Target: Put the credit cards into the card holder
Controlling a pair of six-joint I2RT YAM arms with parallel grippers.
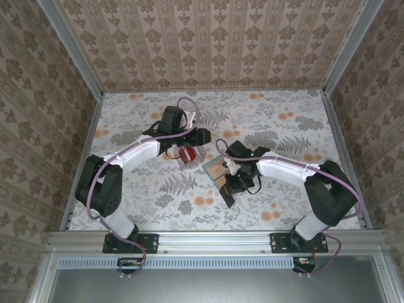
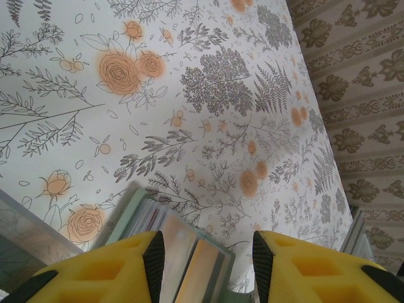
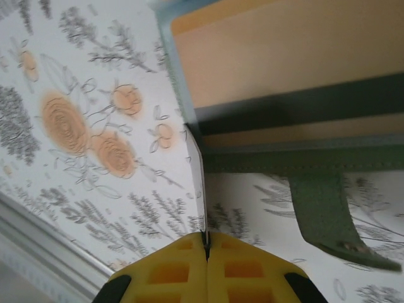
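Floral tbl cover (image 1: 284,126), damask-papered walls (image 1: 214,38) round it.

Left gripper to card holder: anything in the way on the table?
Nothing visible. In the top view only bare patterned table lies between the left gripper and the card holder. The right gripper, shut on a thin pale edge by the holder, is off that line.

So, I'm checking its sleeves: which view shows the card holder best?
Right wrist: the card holder is close up, its grey-green border, strap and tan inside plain, the right fingers pinching a pale card, seen edge-on. In top external the card holder is small, partly under the right arm.
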